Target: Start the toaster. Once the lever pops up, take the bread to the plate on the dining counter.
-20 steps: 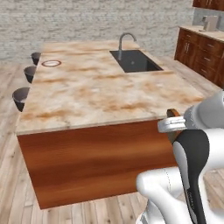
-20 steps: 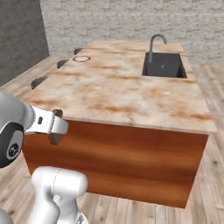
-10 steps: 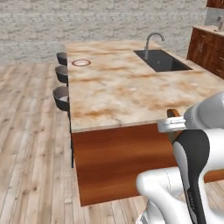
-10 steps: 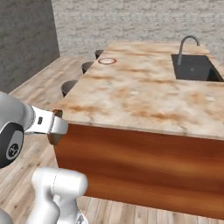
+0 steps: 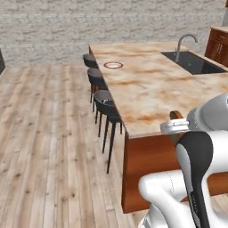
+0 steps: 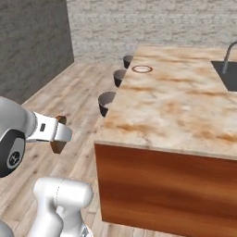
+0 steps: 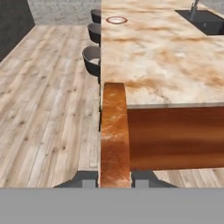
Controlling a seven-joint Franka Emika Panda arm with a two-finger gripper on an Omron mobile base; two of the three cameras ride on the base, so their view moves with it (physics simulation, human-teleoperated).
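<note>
A: Hand view first: what is the gripper (image 7: 114, 181) doing?

B: It is clamped on the bread (image 7: 114, 131). The slice stands on edge between the two dark fingertips (image 7: 86, 180), crust toward the camera, rising up the middle of the picture. The jaws stand narrow, a pad pressed to each face of the slice.

A: Can you see that from the base cameras?

B: Partly. In the left base view a brown corner of the bread (image 5: 176, 115) pokes up above the white hand, just off the near end of the dining counter (image 5: 151, 89). In the right base view the bread (image 6: 59, 141) shows at the hand's end, out over the wood floor (image 6: 69, 106) and clear of the counter's near corner. The fingers themselves are hidden behind the hand in both.

A: So the slice is not over the stone?

B: No. It is held in the air, beside the near corner of the dining counter (image 6: 176, 102), touching nothing but the gripper.

A: And the plate?

B: The plate (image 7: 117, 20) lies flat near the far end of the dining counter (image 7: 166, 57), close to the edge that faces the stools. It is well apart from the bread. In the left base view the plate (image 5: 113, 65) sits just past the row of dark bar stools (image 5: 103, 100); in the right base view the plate (image 6: 142, 69) is near the stool-side edge too.

A: Anything else on the slab?

B: A dark sink basin (image 5: 192, 62) with a steel faucet (image 5: 183, 42) on the opposite side from the stools.
</note>
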